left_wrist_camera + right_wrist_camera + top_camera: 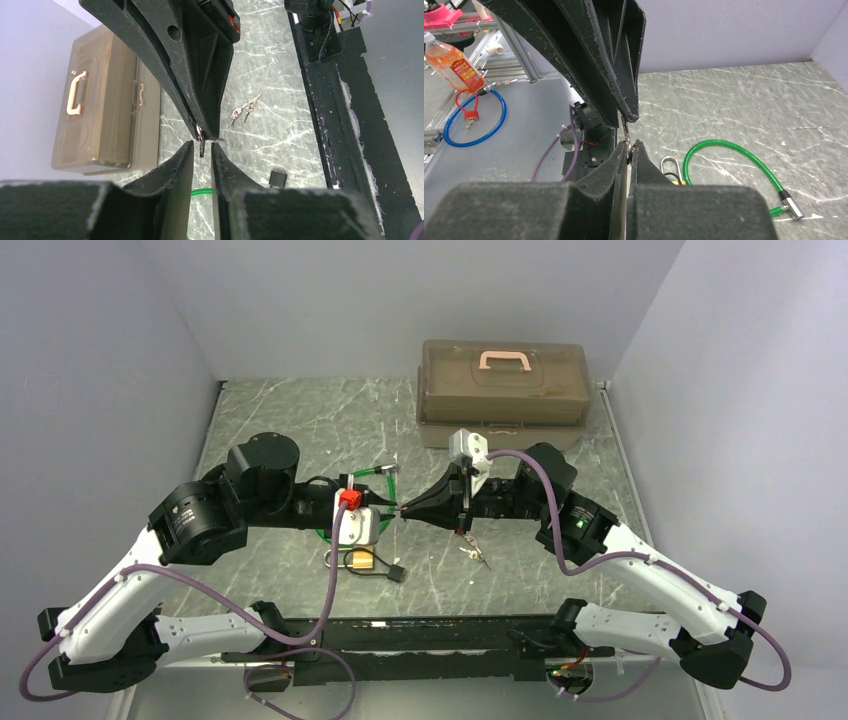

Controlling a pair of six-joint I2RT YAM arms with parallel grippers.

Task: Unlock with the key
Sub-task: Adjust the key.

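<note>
- Silver key (626,131) was up off the bench (300,420), pinched at the tips of the right jaws, which were closed together on it.
- Its long axis ran along the line joining the two arms, tip to tip. The free end pointed straight into the left jaws.
- Left jaws stood slightly apart with that free end in the gap. Contact could not be made out.
- Padlock (358,558) lay on the bench under the left wrist, so the left arm was nearer to it.
- Spare keys (472,555) lay loose under the right arm.
- Judgement: a handover or regrip. The left jaws needed only to close, with no sideways shift.
</note>
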